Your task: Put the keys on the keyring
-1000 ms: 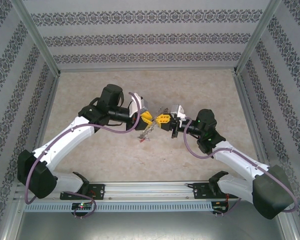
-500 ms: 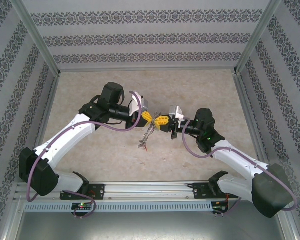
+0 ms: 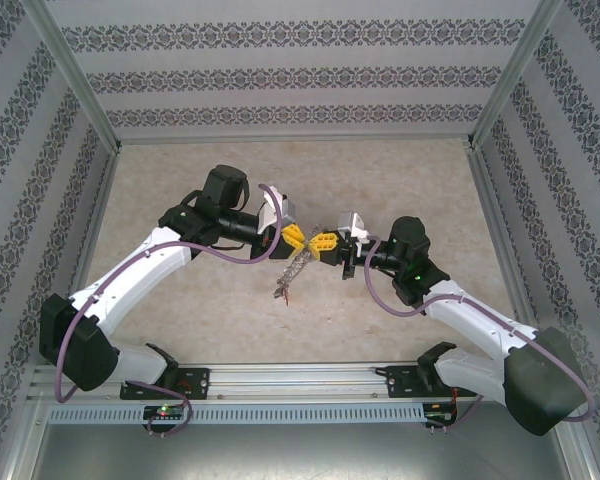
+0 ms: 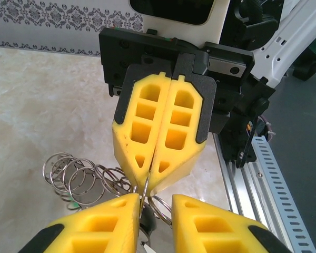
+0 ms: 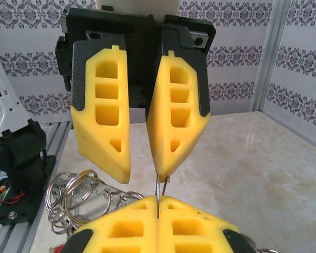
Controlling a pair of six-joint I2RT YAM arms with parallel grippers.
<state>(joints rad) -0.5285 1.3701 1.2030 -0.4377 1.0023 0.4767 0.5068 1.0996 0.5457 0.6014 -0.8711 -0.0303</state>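
Change: over the last second the left tool (image 3: 293, 239) and the right tool (image 3: 324, 243) have barely moved, their tips almost meeting throughout. The bunch of small rings (image 3: 290, 275), which sat bunched under the left tool, now hangs as a strand below the meeting point.
Base rail: aluminium rail (image 3: 300, 385) along the near edge, with both arm bases on it.
Arms: both reach inward and meet above the middle of the table (image 3: 180, 180).
Right tool: fingers pressed flat together, clamped on the thin wire of the keyring (image 5: 157, 191). The wire rises straight out of the seam at the tips.
Left tool: fingers parted by a narrow gap, tips facing the right tool. The wire stands against the tip of one finger and is not pinched between the two.
Left tool gap: the left wrist view shows a small dark piece low between the fingers. Cannot tell whether it is a key.
Keyring position: up off the table, between the two tools.
Small rings: overlapping silver loops, beside the wire and below the tools. Cannot tell whether the strand's low end touches the table.
Tags: a reddish speck at the strand's low end, too small to read.
Table: beige, marbled.
Walls: patterned paper (image 3: 300, 70) on three sides.
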